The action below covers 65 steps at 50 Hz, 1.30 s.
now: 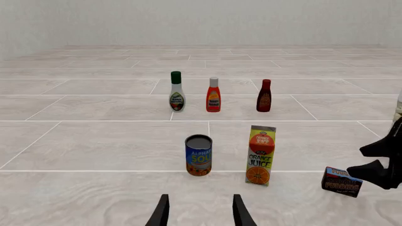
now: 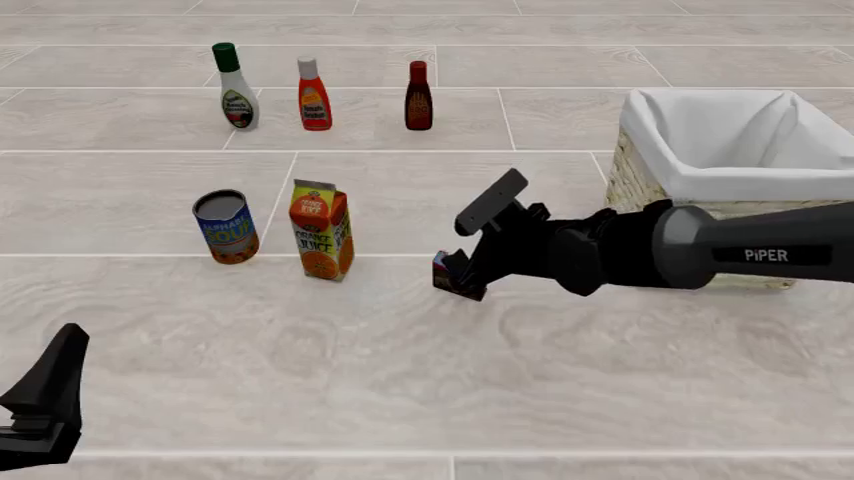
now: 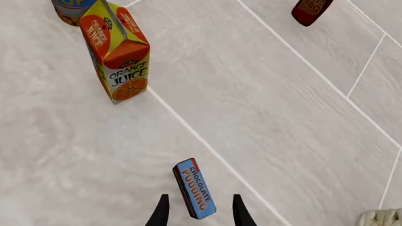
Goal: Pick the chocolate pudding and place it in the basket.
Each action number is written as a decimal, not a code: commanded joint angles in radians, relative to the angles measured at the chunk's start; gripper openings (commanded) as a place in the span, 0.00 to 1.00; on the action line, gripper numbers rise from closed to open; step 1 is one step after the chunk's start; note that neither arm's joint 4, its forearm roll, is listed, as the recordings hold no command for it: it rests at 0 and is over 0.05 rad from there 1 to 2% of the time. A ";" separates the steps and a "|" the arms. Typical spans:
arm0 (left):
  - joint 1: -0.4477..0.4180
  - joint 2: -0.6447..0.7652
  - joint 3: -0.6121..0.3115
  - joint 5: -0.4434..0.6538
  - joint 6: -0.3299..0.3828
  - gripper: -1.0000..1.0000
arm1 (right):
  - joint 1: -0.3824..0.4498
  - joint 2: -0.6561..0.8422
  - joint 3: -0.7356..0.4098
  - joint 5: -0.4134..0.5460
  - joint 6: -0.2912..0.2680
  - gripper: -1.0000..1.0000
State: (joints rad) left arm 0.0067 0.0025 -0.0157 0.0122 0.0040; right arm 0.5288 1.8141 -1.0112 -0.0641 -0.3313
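The chocolate pudding [image 3: 195,188], a small dark carton with a blue face, stands on edge on the floor tiles. My right gripper [image 3: 199,209] is open, and the carton's near end lies between its fingertips without touching either. From the front, the right gripper [image 2: 470,268] sits low over the chocolate pudding [image 2: 454,285], left of the basket [image 2: 630,180]. The left wrist view has the chocolate pudding [image 1: 342,181] just beside the right gripper [image 1: 375,160]. My left gripper [image 1: 200,214] is open and holds nothing, low at the near left [image 2: 60,370].
An orange juice carton [image 2: 322,230] and a blue-labelled can [image 2: 226,227] stand left of the pudding. Three sauce bottles [image 2: 314,95] line up at the back. The basket's corner [image 3: 380,217] shows in the right wrist view.
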 commanded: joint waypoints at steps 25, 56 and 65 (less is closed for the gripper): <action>0.001 0.000 0.001 -0.001 0.000 1.00 | -0.008 0.085 -0.035 0.022 -0.030 1.00; 0.000 0.000 0.001 -0.001 0.000 1.00 | -0.031 0.158 -0.089 0.067 -0.062 1.00; 0.000 0.000 0.001 -0.001 0.000 1.00 | -0.035 0.180 -0.103 0.070 -0.066 1.00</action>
State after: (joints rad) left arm 0.0067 0.0025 -0.0157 0.0122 0.0040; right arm 0.5018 1.9705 -1.1040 0.0027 -0.3874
